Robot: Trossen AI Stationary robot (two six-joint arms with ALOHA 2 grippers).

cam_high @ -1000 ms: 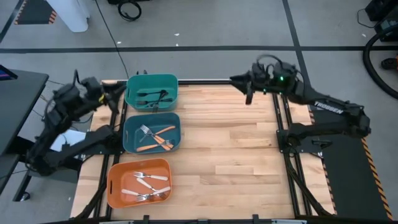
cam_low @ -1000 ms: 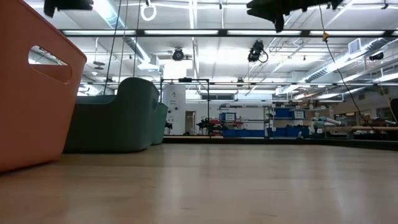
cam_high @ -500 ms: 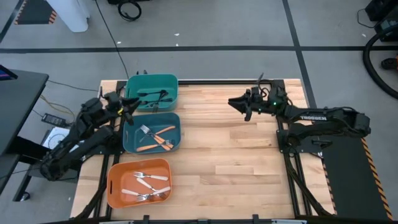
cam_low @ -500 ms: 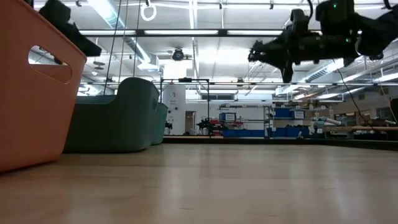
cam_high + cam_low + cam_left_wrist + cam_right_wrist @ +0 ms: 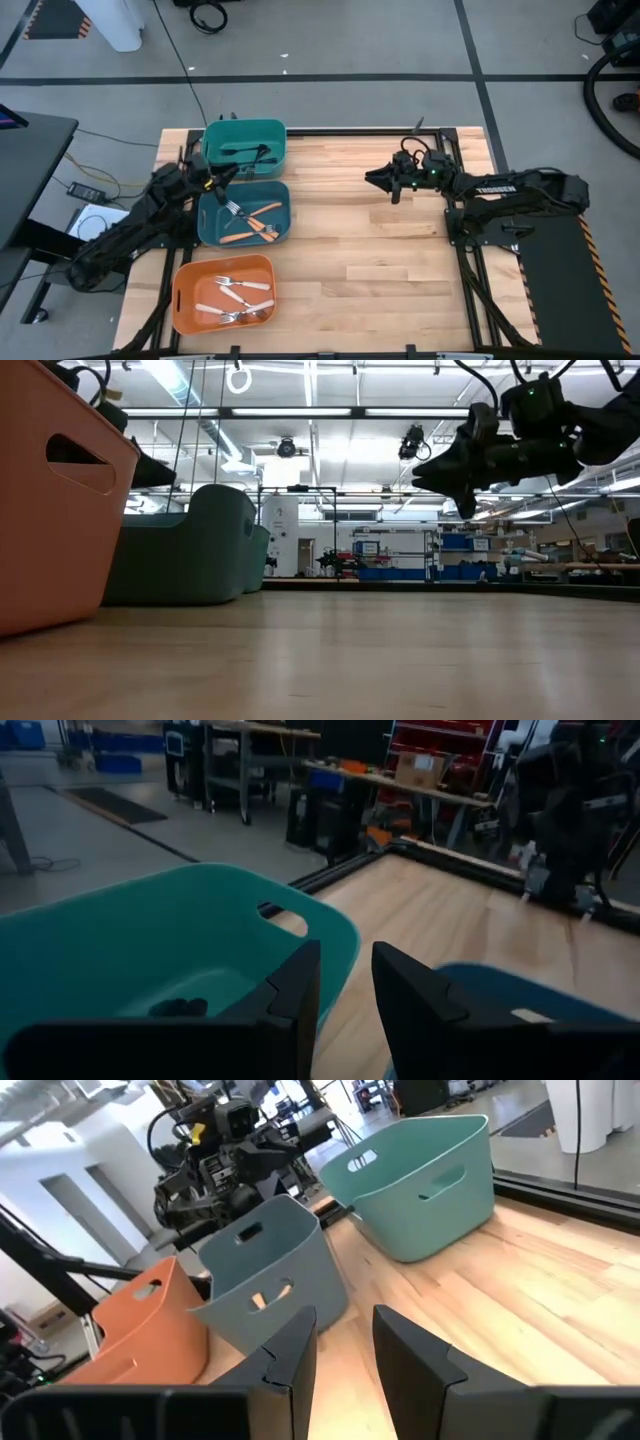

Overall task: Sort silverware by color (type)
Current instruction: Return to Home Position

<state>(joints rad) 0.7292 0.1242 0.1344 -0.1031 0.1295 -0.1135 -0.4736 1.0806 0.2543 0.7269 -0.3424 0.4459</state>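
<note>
Black utensils (image 5: 245,155) lie in the teal bin (image 5: 243,130) at the far left. Orange-handled forks (image 5: 250,222) lie in the blue-teal bin (image 5: 210,215) in the middle. Cream-handled silver forks (image 5: 235,297) lie in the orange bin (image 5: 190,290) nearest the front. My left gripper (image 5: 222,172) hovers over the gap between the teal and blue-teal bins, empty, its fingers (image 5: 300,990) close together. My right gripper (image 5: 378,180) hangs above the bare table right of centre, empty, its fingers (image 5: 290,1355) close together. It points toward the bins.
The three bins (image 5: 420,1175) stand in a column along the table's left side. The wooden tabletop (image 5: 370,250) stretches from the bins to the right rail. The right arm's base (image 5: 500,215) sits at the right edge.
Both arms have come down and folded in. My left gripper has swung from above the table's left edge in over the bins. My right gripper has dropped from high near the far edge and drawn a little toward the near edge. The utensils have stayed still.
</note>
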